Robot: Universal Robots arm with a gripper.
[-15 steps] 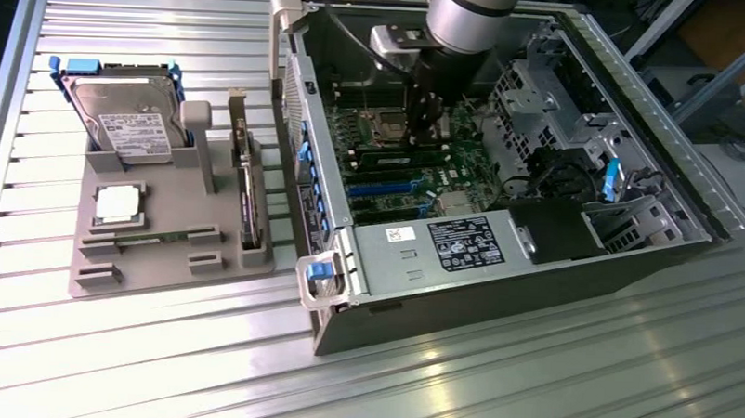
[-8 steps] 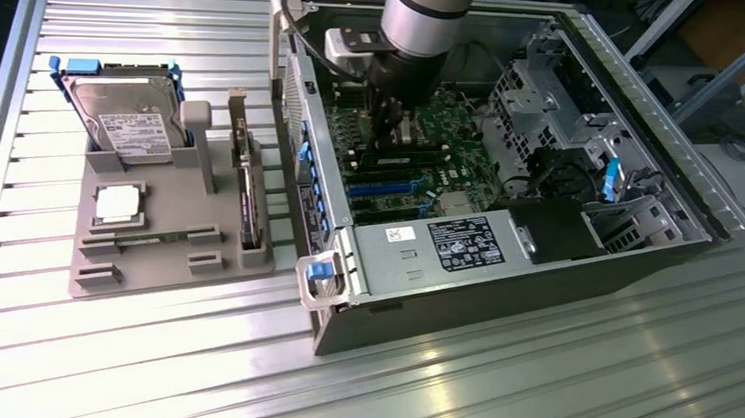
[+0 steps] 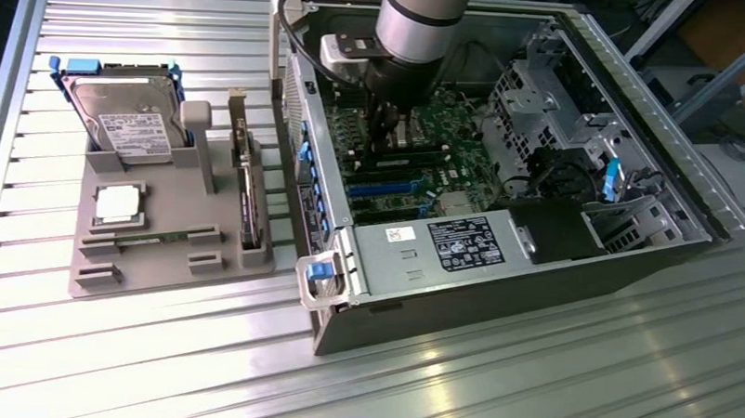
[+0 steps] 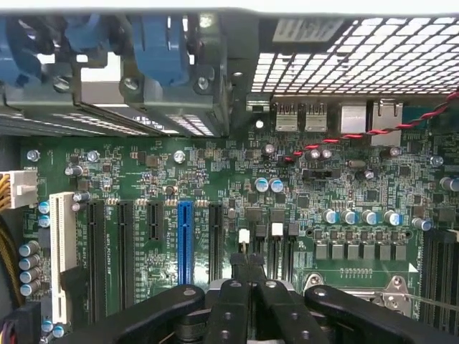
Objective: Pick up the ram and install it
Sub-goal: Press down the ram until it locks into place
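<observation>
The ram (image 3: 163, 237) stands in a motherboard slot under the gripper; another one, a thin green stick, rests on edge in a slot of the grey holder (image 3: 110, 279) at the exterior view's left, far from the arm. My gripper (image 3: 393, 143) reaches down into the open computer case (image 3: 494, 288), close above the green motherboard (image 3: 457, 114). In the wrist view the black fingers (image 4: 231, 304) stand pressed together, and the gripper (image 4: 247, 271) hangs over the short black slots with white clips (image 4: 277, 231) beside the processor socket (image 4: 362, 287). I see nothing between the fingers.
The holder also carries a hard drive (image 3: 130, 126), a square silver processor (image 3: 121, 203) and an upright expansion card (image 3: 244, 181). Inside the case are the power supply (image 3: 452, 244), drive cages (image 3: 562, 113), cables and a blue card slot (image 4: 185, 240).
</observation>
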